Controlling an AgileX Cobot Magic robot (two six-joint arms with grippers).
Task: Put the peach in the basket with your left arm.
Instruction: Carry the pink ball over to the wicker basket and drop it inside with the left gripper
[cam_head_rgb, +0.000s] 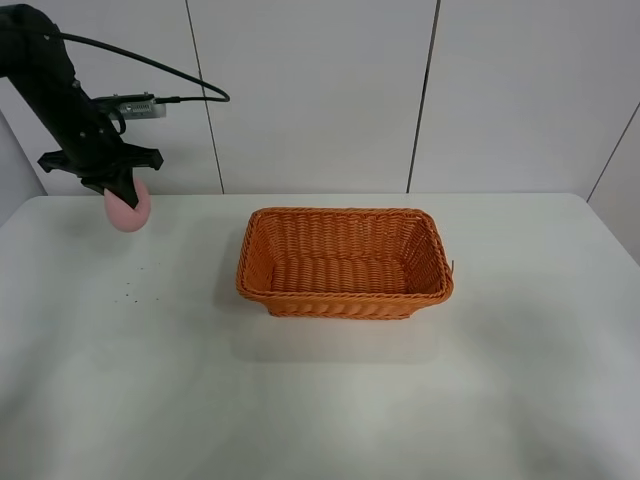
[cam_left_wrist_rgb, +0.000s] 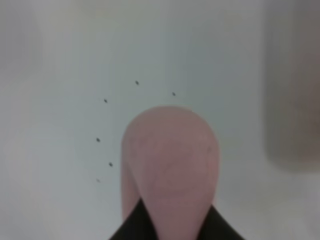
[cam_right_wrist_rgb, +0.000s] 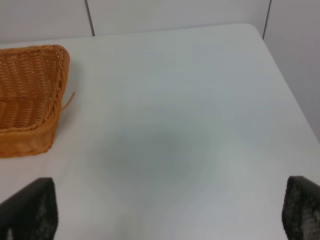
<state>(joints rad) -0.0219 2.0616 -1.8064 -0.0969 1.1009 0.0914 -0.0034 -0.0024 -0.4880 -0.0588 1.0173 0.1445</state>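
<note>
My left gripper (cam_head_rgb: 120, 190) is shut on the pink peach (cam_head_rgb: 129, 209) and holds it above the white table (cam_head_rgb: 120, 380) at the far left, well left of the orange wicker basket (cam_head_rgb: 345, 263). In the left wrist view the peach (cam_left_wrist_rgb: 170, 165) fills the middle, pinched between the black fingertips (cam_left_wrist_rgb: 131, 227), with the table below it. The basket is empty and stands at the table's centre. The right wrist view shows the basket's corner (cam_right_wrist_rgb: 30, 95) and my right gripper (cam_right_wrist_rgb: 167, 212) with fingers spread wide and empty. The right arm is out of the exterior view.
Several small dark specks (cam_head_rgb: 135, 282) dot the table under and in front of the peach; they also show in the left wrist view (cam_left_wrist_rgb: 111, 164). White wall panels (cam_head_rgb: 310, 90) stand behind the table. The table's far right corner (cam_right_wrist_rgb: 257, 30) lies well ahead of the right gripper.
</note>
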